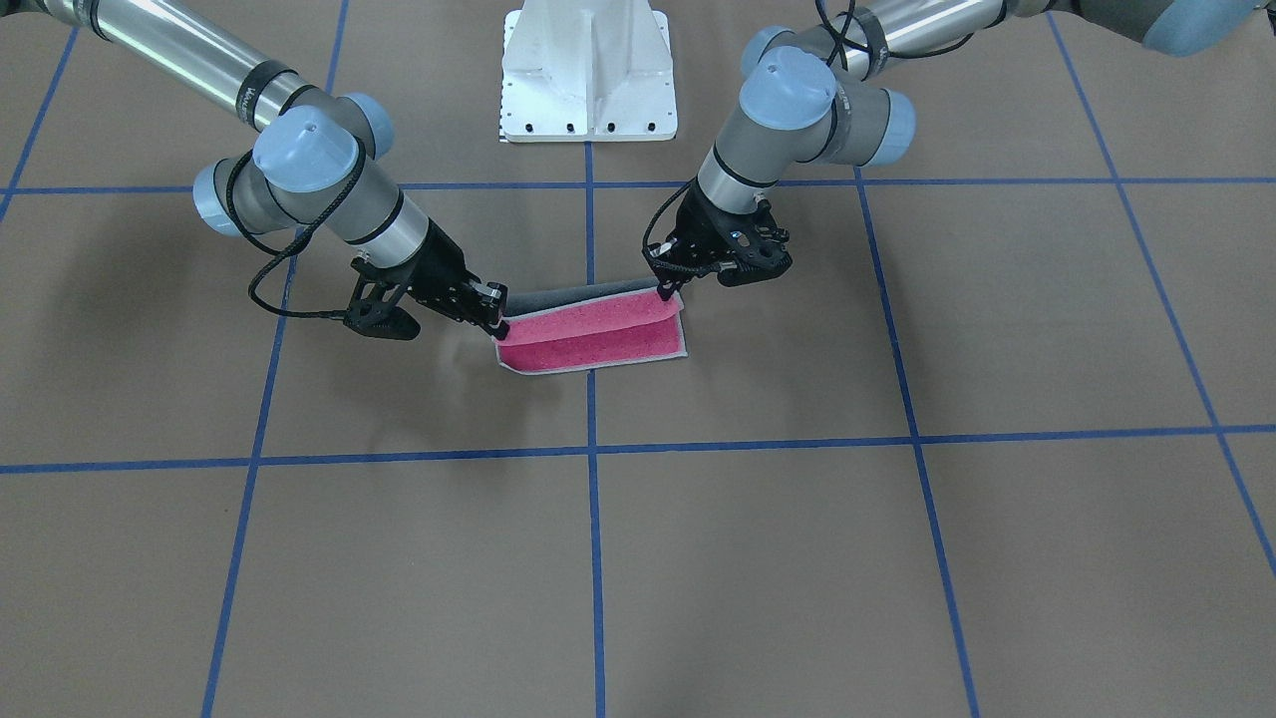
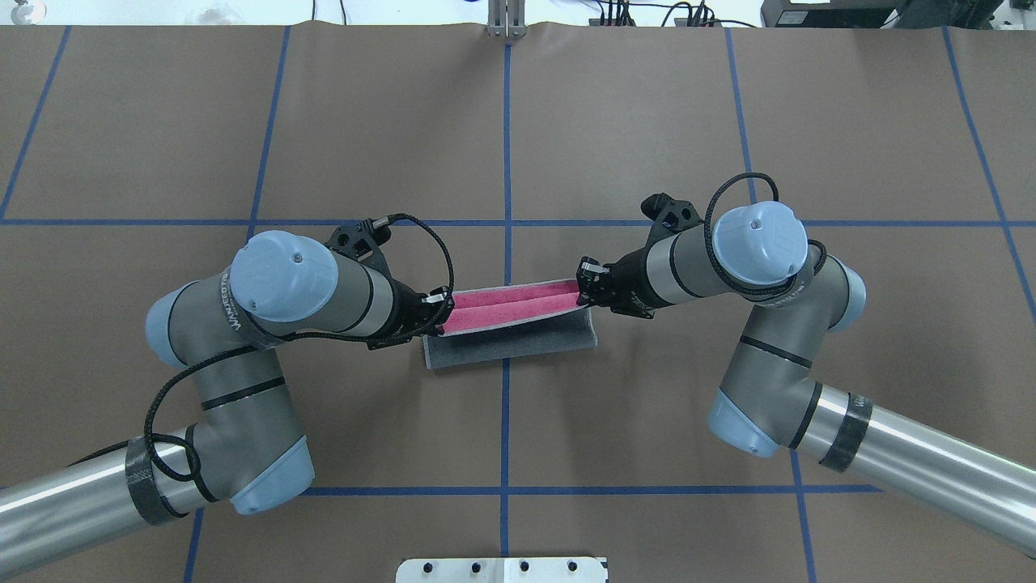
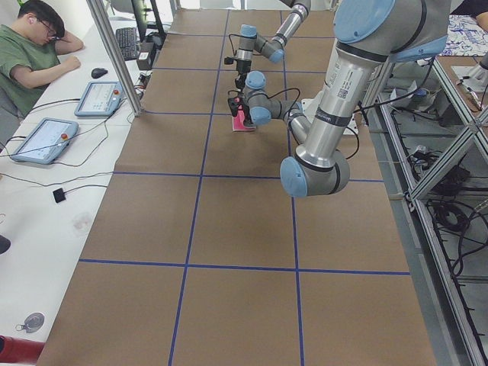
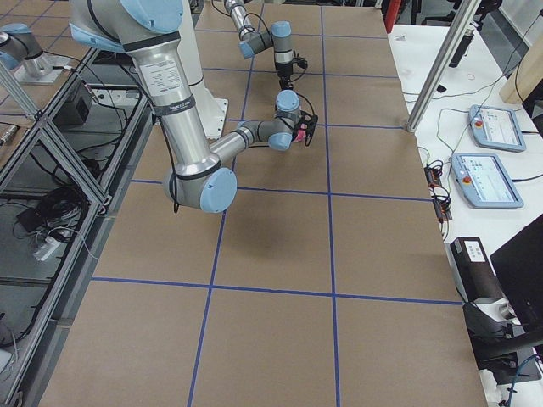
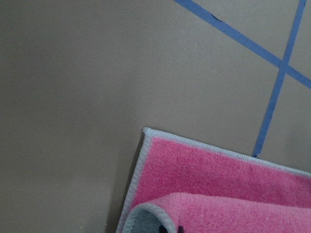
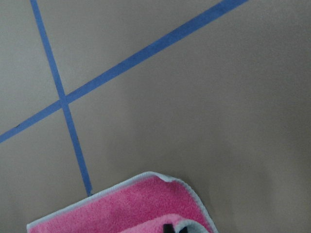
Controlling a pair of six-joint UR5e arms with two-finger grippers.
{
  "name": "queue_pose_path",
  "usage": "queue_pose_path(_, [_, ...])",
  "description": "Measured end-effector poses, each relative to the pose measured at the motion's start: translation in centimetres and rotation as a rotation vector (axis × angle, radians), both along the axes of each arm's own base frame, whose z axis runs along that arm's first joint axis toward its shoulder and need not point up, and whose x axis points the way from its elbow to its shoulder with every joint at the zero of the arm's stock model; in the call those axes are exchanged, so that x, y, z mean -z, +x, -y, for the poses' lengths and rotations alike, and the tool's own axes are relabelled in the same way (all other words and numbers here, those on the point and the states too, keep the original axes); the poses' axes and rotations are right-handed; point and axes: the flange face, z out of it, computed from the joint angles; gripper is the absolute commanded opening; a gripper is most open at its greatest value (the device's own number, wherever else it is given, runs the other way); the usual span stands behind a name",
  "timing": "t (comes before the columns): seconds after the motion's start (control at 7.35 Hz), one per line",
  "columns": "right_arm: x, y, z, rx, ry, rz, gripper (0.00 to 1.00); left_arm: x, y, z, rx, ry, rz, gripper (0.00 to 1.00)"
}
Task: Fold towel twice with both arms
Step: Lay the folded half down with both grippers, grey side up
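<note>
Towel (image 2: 510, 306) sits mid-table, across the centre tape line (image 2: 506, 121), between the two arms and well short of the white base (image 1: 588, 70). It lies pink face up. The far edge is lifted and curled back toward the robot side, and the grey back shows along the robot side. The fold is loose, not pressed flat, and a strip of pink is uncovered along the far side.

Handling, my read: light, soft, limp terry with no stiffness of its own. It sags wherever it's unsupported. The nap is grippy, not slippery, and nothing here is fragile. Being so light, the bottom layer could drag across the table (image 2: 647, 121) if the top is pulled too hard.

Best hold is the corners, on the stitched border, which looks like the firmest bit. One corner per arm keeps the edge taut between them.

That's the hold now. The left arm (image 2: 356, 295) comes in at one end of the raised edge and the right arm (image 2: 688, 259) at the other. Left jaws are pinching that corner, right jaws likewise. In each wrist view a black tip peeks from the curled corner at the bottom.

Both ends should move at matched height and pace, else the edge skews. Probably 1st fold of 2, approx half done.
</note>
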Motion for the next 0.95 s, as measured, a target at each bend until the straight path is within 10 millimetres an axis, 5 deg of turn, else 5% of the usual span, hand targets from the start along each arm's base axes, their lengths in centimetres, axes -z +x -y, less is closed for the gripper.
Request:
queue_pose_path(0.14, [-0.03,-0.1,0.0,0.001,-0.001,-0.001,0.29,-0.13,0.1,0.04,0.0,-0.002,0.003,0.11])
queue_pose_path(0.27, [0.17,-0.19,0.01,0.002,0.001,0.002,0.92,-0.1,0.14,0.03,0.0,-0.003,0.002,0.71])
queue_pose_path(0.41, [0.48,-0.28,0.05,0.003,0.003,0.006,0.98,0.03,0.14,-0.02,0.0,-0.002,-0.004,0.98])
queue_pose_path(0.95, [0.71,-0.09,0.37,-0.003,0.003,0.009,0.99,0.85,0.06,-0.09,0.002,0.008,-0.033,0.99])
